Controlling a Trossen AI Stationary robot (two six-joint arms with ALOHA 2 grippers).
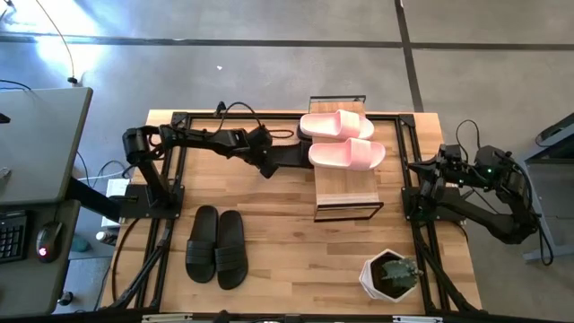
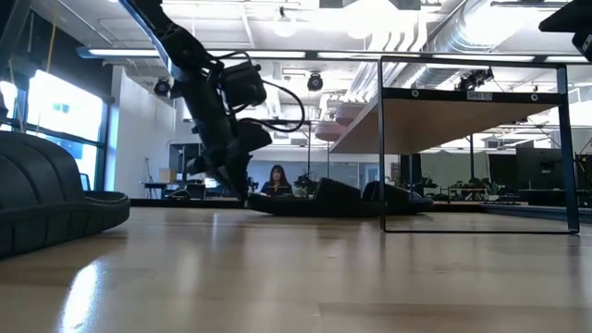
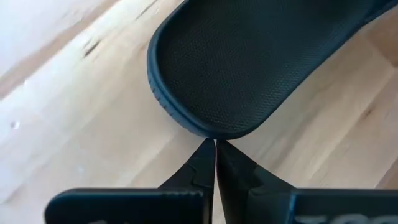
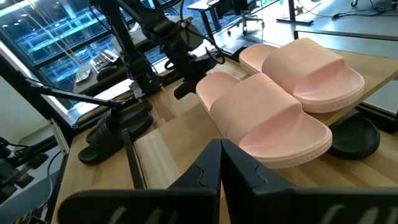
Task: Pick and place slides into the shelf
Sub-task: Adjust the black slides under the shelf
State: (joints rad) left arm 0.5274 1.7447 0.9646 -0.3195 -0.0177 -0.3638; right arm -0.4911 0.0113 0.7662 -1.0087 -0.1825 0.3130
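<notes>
Slides: high view, pink pair (image 1: 341, 139) on the shelf (image 1: 345, 191) plank at the 12 o'clock end, black pair (image 1: 216, 245) loose on table (image 1: 296, 251) toward 7 o'clock, bare wood between them and shelf; potted plant (image 1: 391, 274) near the 5 o'clock corner. Left gripper (image 1: 272, 169) reaches across to the shelf's 9 o'clock side, at a dark slide (image 1: 293, 157) partly under the plank; right gripper (image 1: 421, 169) parked off the 3 o'clock edge. Low view: left gripper (image 2: 242, 196) low on the tabletop, dark slide (image 2: 333, 198) lying under the shelf (image 2: 435, 125), a person far behind. Left wrist view: fingers (image 3: 202, 168) pressed together at the rim of the black slide (image 3: 249, 62), grip on it unclear. Right wrist view: right gripper (image 4: 221, 151) fingers together, holding nothing, pink pair (image 4: 286, 102) just ahead, another dark slide (image 4: 354, 135) under them.
</notes>
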